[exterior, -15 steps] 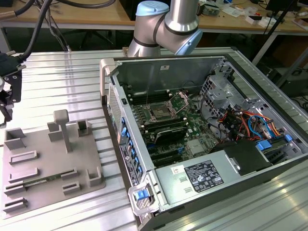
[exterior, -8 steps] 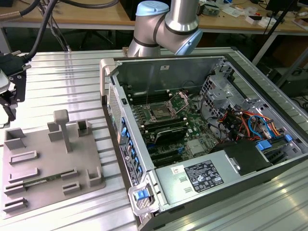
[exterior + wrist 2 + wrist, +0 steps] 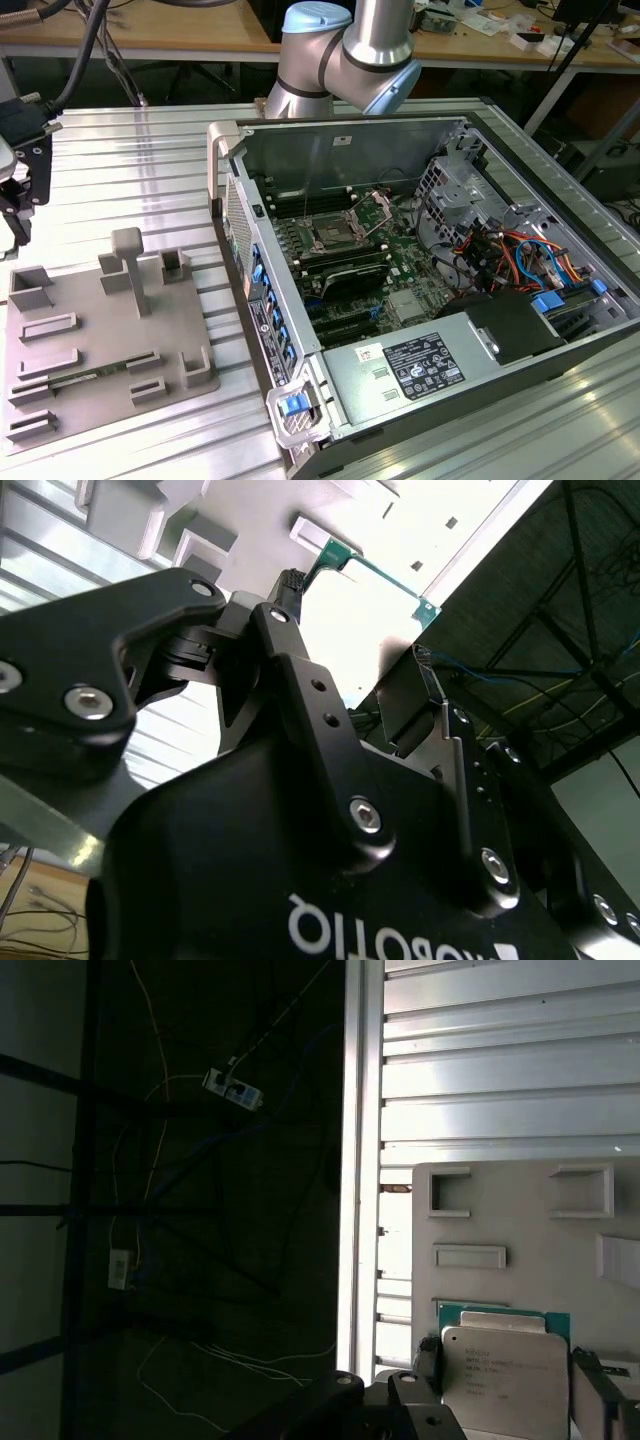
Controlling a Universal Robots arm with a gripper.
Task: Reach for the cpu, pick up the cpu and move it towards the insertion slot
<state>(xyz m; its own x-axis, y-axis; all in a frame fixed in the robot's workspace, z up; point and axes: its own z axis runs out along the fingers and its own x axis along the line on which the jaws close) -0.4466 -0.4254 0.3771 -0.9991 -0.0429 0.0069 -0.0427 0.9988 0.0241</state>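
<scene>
Grasp: gripper [image 3: 510,1365] closed on cpu [image 3: 505,1385], frame lower right | I judged pickup done | transfer to insertion slot [image 3: 333,236] outstanding.

In the exterior view, looks down from high and well back, open computer case [image 3: 420,270] central, gripper [image 3: 22,200] at the exterior view's left edge. In the first wrist view, peers from behind the tool past its tip. In the second wrist view, sits hard against the tool's black body, facing along it. Shares, in both wrist views, the cpu [image 3: 505,1375] [image 3: 372,572] at the tip and the grey tray [image 3: 520,1220] [image 3: 200,520] beyond it.
</scene>
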